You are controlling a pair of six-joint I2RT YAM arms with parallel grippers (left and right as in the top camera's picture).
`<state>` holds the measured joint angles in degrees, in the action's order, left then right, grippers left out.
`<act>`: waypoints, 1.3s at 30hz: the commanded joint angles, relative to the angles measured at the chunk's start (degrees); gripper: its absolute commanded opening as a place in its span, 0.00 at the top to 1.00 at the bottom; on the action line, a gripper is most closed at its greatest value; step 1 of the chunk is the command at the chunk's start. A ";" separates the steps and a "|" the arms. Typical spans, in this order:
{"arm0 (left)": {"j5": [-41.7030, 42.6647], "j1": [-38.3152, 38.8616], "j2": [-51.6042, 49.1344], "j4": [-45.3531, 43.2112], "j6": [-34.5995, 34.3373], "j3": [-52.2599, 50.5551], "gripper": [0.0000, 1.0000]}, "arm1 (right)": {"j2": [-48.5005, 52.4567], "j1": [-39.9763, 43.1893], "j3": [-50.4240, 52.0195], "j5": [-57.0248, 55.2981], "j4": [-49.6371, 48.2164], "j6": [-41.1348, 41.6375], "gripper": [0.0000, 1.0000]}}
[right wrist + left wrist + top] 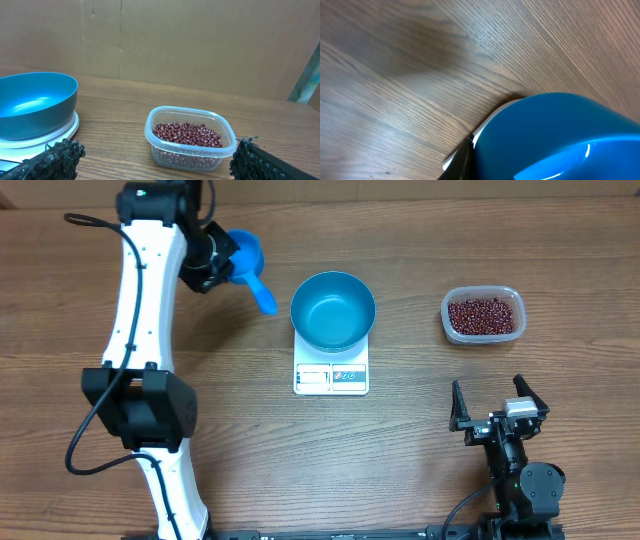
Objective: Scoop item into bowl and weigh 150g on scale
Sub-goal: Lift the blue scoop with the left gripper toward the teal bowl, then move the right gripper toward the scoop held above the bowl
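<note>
We noted left tool (225,262) clamped on scoop (262,292), right tool (493,396) open; scooping pending, next reach across to beans (484,315).

Nothing legible for you: scale (331,377), ahead-left of the jaws of the right gripper (487,386), has display and button marks too small to read.

White arm (143,290), black joints (150,408), cables (90,220)
</note>
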<state>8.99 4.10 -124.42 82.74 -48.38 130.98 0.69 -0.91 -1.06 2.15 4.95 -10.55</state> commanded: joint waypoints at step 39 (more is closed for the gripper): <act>-10.43 16.57 3.80 5.90 -36.06 1.62 0.96 | -0.52 -0.20 -7.58 4.35 -3.89 13.05 0.00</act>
<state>-1.69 19.86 -123.00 88.55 -80.75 130.98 0.69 -0.89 -2.81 5.87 0.19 -2.59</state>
